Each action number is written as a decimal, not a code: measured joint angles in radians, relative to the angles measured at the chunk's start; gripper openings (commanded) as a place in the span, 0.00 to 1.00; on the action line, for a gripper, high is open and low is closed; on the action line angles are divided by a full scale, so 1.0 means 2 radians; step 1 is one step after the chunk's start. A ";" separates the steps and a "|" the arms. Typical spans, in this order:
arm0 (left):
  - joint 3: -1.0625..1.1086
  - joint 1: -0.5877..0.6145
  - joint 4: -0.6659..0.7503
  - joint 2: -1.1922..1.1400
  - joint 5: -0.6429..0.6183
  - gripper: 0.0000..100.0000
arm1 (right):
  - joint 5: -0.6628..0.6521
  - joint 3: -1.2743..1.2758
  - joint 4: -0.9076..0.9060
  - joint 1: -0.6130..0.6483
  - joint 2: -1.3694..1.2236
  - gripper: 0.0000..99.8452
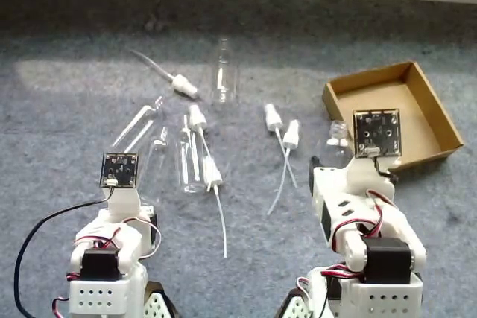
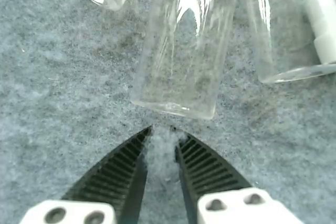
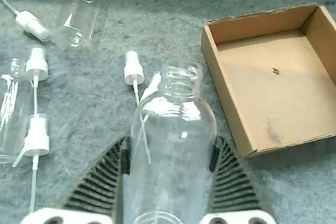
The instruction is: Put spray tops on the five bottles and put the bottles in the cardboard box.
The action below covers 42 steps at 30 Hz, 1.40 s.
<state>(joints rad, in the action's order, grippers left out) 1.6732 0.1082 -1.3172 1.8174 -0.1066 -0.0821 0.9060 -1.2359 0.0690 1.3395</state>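
All across the table, grey carpet (image 1: 74,57). On the right side, open-topped and lying flat, the cardboard box (image 1: 365,83). Just outside its left wall, the right gripper (image 3: 170,145) with jaws clamped on either side of a clear bottle (image 3: 178,93), neck uncapped and pointing away from the arm. On the left side, the left gripper (image 2: 164,132) with jaws a narrow gap apart and gripping nothing, tips just short of the base of a lying bottle (image 2: 178,51). Flanking that one, two more bottles; farther back and well apart, a far bottle (image 1: 223,72). Scattered between, five white spray tops with long tubes, none screwed on: one (image 1: 182,85) just beside the far bottle, two against the left cluster, two near the middle.
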 measured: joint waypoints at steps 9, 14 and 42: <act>0.000 0.000 0.000 0.000 0.000 0.01 | 0.000 0.116 0.095 -0.004 0.039 0.03; 0.000 0.000 0.000 0.000 0.000 0.01 | 0.000 0.143 0.125 -0.004 0.042 0.03; -0.199 0.005 -0.037 -0.043 0.074 0.00 | 0.000 0.269 0.195 -0.005 0.042 0.03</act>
<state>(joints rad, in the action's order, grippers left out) 1.2743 0.1189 -1.3909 1.7315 0.0422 -0.0821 1.4446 -0.8462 0.0598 1.4239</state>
